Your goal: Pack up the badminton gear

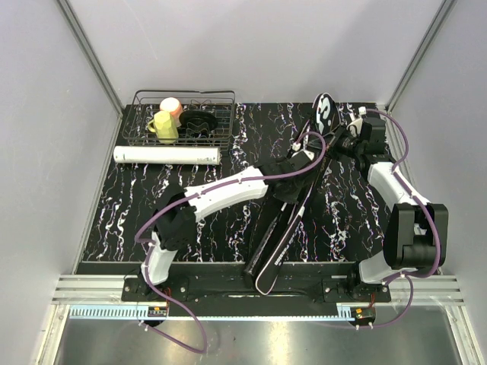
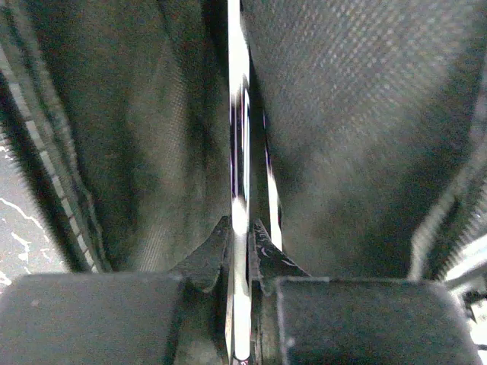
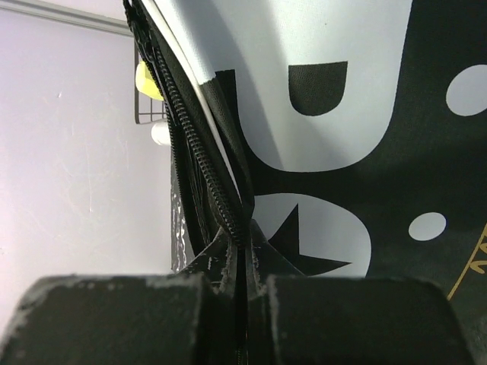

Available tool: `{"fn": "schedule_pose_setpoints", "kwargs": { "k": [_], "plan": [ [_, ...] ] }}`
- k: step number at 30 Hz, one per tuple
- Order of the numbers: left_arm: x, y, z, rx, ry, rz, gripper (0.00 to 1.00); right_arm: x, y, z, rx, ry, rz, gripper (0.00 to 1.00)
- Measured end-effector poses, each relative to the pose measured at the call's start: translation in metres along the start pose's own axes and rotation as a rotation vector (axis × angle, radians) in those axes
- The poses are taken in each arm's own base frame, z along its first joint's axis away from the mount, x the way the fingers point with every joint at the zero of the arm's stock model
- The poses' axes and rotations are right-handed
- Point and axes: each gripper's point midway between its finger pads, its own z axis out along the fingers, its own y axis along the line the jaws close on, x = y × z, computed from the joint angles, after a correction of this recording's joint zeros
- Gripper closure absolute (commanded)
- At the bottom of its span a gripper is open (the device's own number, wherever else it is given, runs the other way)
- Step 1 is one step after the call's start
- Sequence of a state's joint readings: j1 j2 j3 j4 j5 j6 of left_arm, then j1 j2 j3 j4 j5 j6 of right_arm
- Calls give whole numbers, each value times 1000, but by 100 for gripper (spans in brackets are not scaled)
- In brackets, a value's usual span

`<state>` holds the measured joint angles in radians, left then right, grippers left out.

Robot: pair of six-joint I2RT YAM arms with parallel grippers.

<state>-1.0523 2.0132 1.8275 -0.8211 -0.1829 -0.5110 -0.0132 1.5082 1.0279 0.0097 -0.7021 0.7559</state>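
Left end effector (image 2: 242, 255) is clenching the racket bag's thin glossy edge trim (image 2: 238, 137); right end effector (image 3: 240, 247) is pinching the zipper edge of the racket bag (image 1: 280, 232). Black, white-veined bench (image 1: 129, 194) is sitting between pale lilac walls (image 1: 46, 152). Bag's long axis is running diagonally, head end pointing past the left end effector and lying beside the right.

The black table (image 1: 137, 190) with white streaks is carrying three things. A black wire basket (image 1: 183, 93) is sitting at the far left corner. A long white tube (image 1: 167, 155) is lying just in front of the basket, running left to right. A black racket bag (image 1: 278, 236) is lying slantwise from the near middle toward the far right, its near end poking over the table's near edge.
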Motion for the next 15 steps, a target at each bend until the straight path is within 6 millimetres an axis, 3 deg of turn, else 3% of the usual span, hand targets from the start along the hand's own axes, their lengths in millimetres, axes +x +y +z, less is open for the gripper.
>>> {"fn": "schedule_pose_setpoints", "kwargs": {
  "k": [2, 4, 6, 8, 9, 11, 15],
  "plan": [
    [1, 2, 12, -24, 2, -5, 100, -3, 4, 1, -13, -13, -2, 100],
    [3, 2, 22, -38, 1, -8, 89, -5, 6, 2, -21, -22, -3, 100],
    [4, 0, 27, -38, -4, -9, 67, -6, 6, 2, -21, -27, -1, 100],
    [-2, -3, 29, -25, -28, -6, 52, -5, 7, 2, -28, -18, 6, 100],
    [-6, -4, 29, -16, -42, -3, 31, -2, 8, 3, -34, -8, 8, 100],
    [-13, -3, 28, -6, -65, 0, 28, 2, 10, 4, -45, 12, 8, 100],
    [-6, 4, 10, 44, -72, -6, 27, 9, 11, 6, -59, 46, 16, 100]
  ]
}}
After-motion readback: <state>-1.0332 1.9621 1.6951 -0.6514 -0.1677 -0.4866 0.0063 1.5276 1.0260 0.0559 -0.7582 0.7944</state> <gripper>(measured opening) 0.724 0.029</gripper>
